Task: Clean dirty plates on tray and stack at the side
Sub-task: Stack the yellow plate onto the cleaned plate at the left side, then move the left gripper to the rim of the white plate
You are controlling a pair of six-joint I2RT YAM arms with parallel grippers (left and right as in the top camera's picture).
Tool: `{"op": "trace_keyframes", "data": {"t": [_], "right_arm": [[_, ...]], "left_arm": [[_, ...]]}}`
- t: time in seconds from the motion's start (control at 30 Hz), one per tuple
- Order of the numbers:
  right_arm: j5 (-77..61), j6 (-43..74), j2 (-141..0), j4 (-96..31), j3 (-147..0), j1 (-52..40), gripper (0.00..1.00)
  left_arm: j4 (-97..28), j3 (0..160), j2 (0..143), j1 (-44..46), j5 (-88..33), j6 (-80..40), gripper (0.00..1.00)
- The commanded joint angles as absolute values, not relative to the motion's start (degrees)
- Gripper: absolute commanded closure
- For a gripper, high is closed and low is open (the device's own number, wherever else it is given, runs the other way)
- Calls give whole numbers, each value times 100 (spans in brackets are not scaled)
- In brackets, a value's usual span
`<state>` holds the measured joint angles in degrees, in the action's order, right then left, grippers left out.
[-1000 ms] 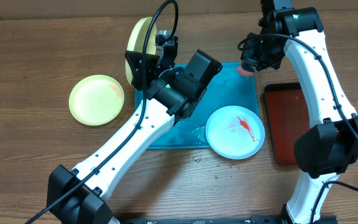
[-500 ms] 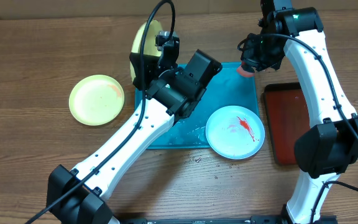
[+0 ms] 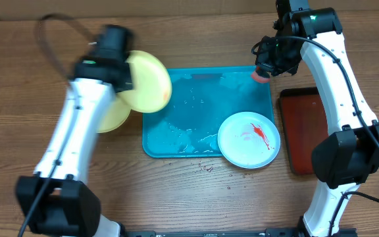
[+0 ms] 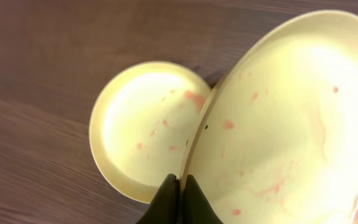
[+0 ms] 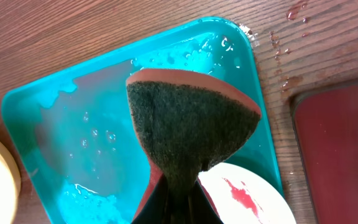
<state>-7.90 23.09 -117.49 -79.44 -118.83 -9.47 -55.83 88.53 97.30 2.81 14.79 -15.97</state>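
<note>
Left wrist view: both grippers clamped on their loads

Left gripper (image 4: 179, 190) pinches the rim of a tilted yellow plate (image 4: 284, 118), held above the second yellow plate (image 4: 143, 127), which lies on bare tabletop (image 3: 25, 79) left of the turquoise tray (image 3: 196, 99). Right gripper (image 5: 176, 202) squeezes a sponge (image 5: 188, 115) over the tray's far right corner. White sauce-smeared plate (image 3: 249, 139) overlaps the tray's near right rim, with the dark red tray (image 3: 308, 128) just beside it.

left arm (image 3: 77, 131) blurred | held plate (image 4: 291, 124) cropped | lower plate (image 4: 145, 124) partly hidden

Turquoise tray (image 3: 193, 118), red-smeared white plate (image 3: 237, 146)
</note>
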Motion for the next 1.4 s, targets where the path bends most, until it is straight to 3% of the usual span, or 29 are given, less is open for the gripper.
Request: {"op": "trace_keyframes", "data": {"t": [0.0, 0.27, 0.6, 0.83, 0.87, 0.97, 1.0, 1.2, 1.37], "right_arm": [[-751, 2244, -11723, -7937, -11937, -956, 96], [-751, 2244, -11723, -7988, -11933, -956, 96], [-751, 2244, -11723, -8027, -11933, -958, 96], [-751, 2241, -11723, -8053, -11933, -958, 96], [-751, 2241, -11723, -8053, -11933, -958, 96], [-751, 2224, -11723, -8047, -11933, -958, 96], [-751, 2224, -11723, -8042, -11933, -958, 96], [-751, 2224, -11723, -8029, -11933, -958, 96], [-753, 2224, -11723, -8018, -11933, -958, 96]], "left_arm": [[-5607, 8744, 9450, -707, -174, -1673, 96], [-4731, 7553, 9450, -2071, -622, -1525, 96], [-3024, 6093, 9450, -2185, 30, -2351, 96], [-2816, 5826, 9454, -2182, 576, -2622, 96], [-2801, 5826, 9454, -2182, 580, -2622, 91], [-2733, 5828, 9454, -2165, 467, -2613, 62], [-2716, 5828, 9454, -2163, 320, -2530, 60], [-3371, 6525, 9424, -2045, -996, -1518, 66], [-4348, 7599, 9419, -1391, -1334, -1181, 60]]}}
